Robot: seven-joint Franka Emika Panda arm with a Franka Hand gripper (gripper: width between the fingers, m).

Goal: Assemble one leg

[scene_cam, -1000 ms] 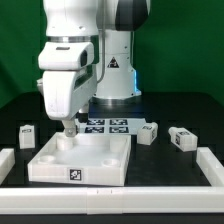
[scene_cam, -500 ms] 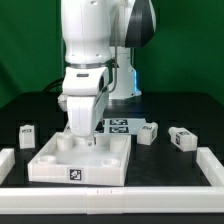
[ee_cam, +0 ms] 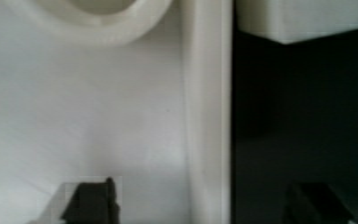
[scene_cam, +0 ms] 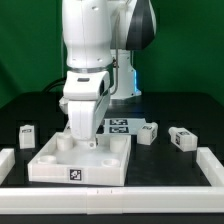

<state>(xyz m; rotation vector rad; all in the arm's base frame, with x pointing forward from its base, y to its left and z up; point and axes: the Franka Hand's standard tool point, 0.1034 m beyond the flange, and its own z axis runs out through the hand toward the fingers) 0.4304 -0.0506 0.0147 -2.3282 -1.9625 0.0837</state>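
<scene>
A green curtain [scene_cam: 25, 50] hangs behind a black table [scene_cam: 185, 115]. A low white wall [scene_cam: 150, 189] runs along the table's front edge and up both side edges.

The big white robot arm [scene_cam: 88, 45] stands at the back of the table and bends down over the middle. Under it, near the front edge, lies the white tray piece [scene_cam: 108, 165]. It has round holes in its top and a black-and-white tag [scene_cam: 75, 175] on its front face. Behind it, toward the back edge, lies the flat marker board [scene_cam: 118, 125].

Three small white legs with tags sit on the table, all apart from the tray piece. The first leg [scene_cam: 28, 133] is near the side edge on the exterior view's left. The second leg [scene_cam: 148, 132] and the third leg [scene_cam: 182, 138] are toward the exterior view's right edge.

The gripper [scene_cam: 82, 134] hangs low over the tray piece's back part. In the wrist view the gripper [ee_cam: 208, 205] has its fingers [ee_cam: 92, 200] spread wide and holds nothing. One finger is over the white tray piece [ee_cam: 69, 110], near a round hole [ee_cam: 105, 8]. The other seems to be over the black table, but it is hard to see there.
</scene>
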